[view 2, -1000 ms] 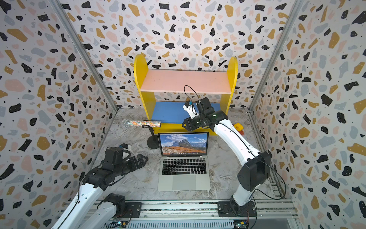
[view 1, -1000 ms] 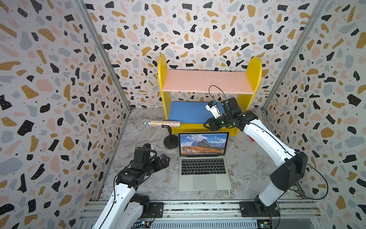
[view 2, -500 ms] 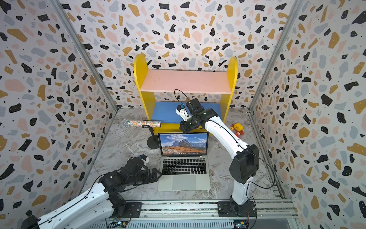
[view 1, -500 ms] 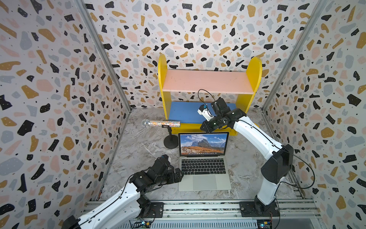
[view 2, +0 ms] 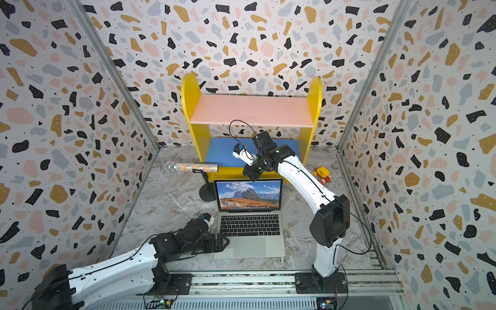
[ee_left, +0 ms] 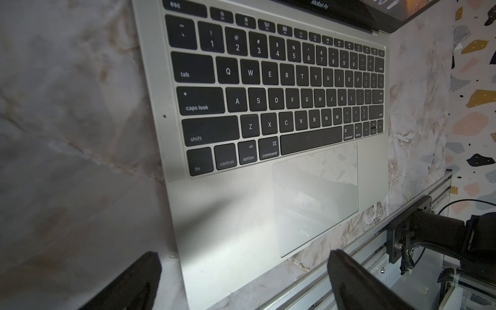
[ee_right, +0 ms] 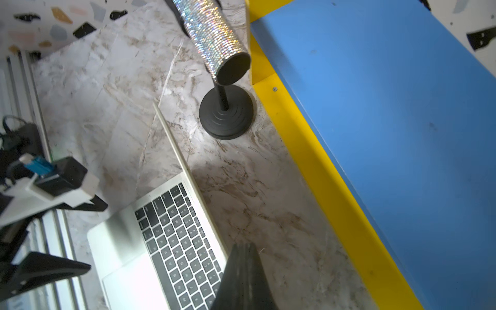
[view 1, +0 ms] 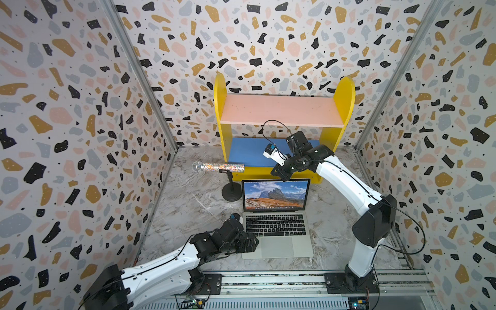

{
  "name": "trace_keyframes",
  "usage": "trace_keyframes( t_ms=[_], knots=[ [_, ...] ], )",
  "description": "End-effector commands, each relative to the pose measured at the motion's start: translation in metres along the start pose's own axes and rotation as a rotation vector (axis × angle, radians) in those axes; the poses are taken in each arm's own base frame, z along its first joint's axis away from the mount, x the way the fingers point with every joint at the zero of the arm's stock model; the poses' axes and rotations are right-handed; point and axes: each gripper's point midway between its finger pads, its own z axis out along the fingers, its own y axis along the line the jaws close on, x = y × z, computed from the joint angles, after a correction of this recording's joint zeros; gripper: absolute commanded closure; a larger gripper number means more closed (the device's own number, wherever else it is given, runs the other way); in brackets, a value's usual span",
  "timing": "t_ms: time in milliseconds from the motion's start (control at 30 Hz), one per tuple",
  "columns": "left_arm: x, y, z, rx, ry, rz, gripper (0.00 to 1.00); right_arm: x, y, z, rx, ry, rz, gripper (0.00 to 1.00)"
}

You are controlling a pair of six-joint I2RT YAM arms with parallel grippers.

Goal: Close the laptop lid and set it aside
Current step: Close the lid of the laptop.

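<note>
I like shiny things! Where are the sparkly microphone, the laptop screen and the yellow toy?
sparkly microphone (view 1: 212, 166): a top view, its glittery handle.
laptop screen (view 1: 276, 194): a top view, the mountain picture.
yellow toy (view 2: 322, 171): a top view, its yellow body.

"macbook pro" stands on the laptop lid (ee_left: 346, 13) bezel — the keys (ee_left: 268, 75) read esc, tab, shift, control, command.

Wide-apart left fingers (ee_left: 349, 281), held low; right fingers (ee_right: 243, 276) together, higher up.

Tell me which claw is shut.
The right claw, up by the lid, is closed tight; the left claw, by the trackpad, gapes wide.
</note>
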Motion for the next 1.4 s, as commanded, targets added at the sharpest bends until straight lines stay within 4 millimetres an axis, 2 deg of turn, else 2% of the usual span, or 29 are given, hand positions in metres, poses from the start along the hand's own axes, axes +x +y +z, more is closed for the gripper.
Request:
trace_keyframes(
  t_ms=[0, 233, 500, 633, 800, 1367],
  knots=[
    [-0.004, -0.007, 0.003, 0.036, -0.031, 0.004, 0.0, 0.002, 0.007, -0.001, -0.039, 0.011, -0.261, 1.0],
    [0.001, -0.007, 0.008, 0.033, -0.02, 0.004, 0.0, 0.016, 0.008, 0.004, -0.061, 0.065, -0.455, 1.0],
    [0.007, -0.009, 0.015, 0.023, 0.006, 0.019, 0.02, 0.023, 0.005, 0.01, -0.062, 0.096, -0.509, 1.0],
    [0.01, 0.004, 0.017, -0.031, 0.012, -0.014, 0.04, 0.021, 0.006, 0.012, -0.064, 0.095, -0.516, 1.0],
    [0.011, 0.006, 0.017, -0.035, 0.01, -0.022, 0.05, 0.022, 0.01, 0.019, -0.077, 0.105, -0.529, 1.0],
    [0.015, 0.012, 0.027, -0.057, 0.032, -0.036, 0.05, 0.029, 0.043, 0.019, -0.107, 0.151, -0.608, 1.0]
  ],
)
